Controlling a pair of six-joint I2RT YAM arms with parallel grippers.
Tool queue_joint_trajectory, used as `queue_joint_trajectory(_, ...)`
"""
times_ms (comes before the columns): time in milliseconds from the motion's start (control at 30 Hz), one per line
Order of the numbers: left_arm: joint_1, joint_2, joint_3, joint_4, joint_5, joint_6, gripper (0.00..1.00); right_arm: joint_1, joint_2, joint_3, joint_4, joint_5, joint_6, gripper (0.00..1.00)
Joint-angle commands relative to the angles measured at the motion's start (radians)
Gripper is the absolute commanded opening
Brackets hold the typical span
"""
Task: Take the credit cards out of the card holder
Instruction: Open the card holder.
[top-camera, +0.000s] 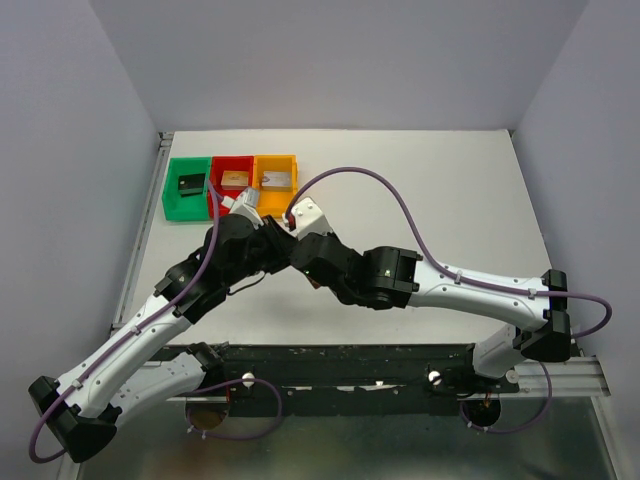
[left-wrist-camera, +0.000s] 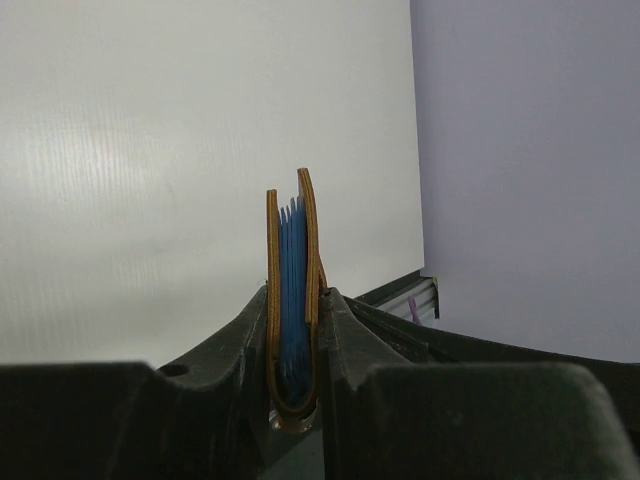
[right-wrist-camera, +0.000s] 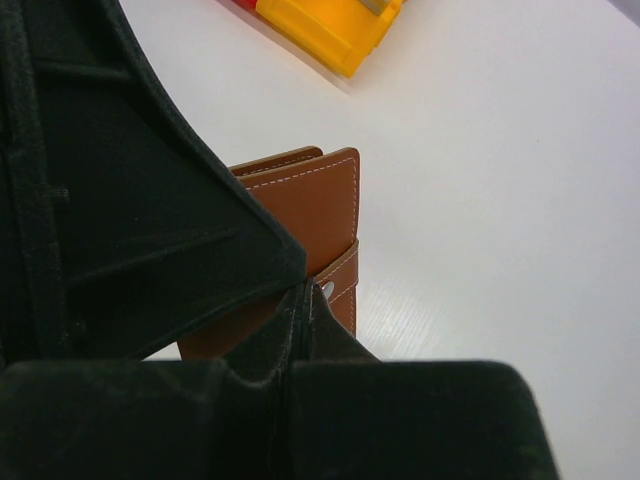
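Within the left hand (left-wrist-camera: 296, 300), the card holder (left-wrist-camera: 272, 250) stands edgewise, mouth outward.

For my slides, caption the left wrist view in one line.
Left gripper clamps the brown card holder edge-on above the white table, blue inner layers showing between its leather covers.
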Motion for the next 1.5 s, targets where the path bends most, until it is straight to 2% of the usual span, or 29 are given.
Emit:
queue_joint_trajectory(0,-0.008,-0.044,0.009,0.07,0.066,-0.01,0.0,-0.015,0.01,-0.002,-0.08,0.049,0.021,0.01)
queue_joint_trajectory(1467,-0.008,-0.064,-0.017,0.045,0.05,0.016,0.0,-0.068,-0.064,-0.045,-0.104,0.086,0.053,0.0)
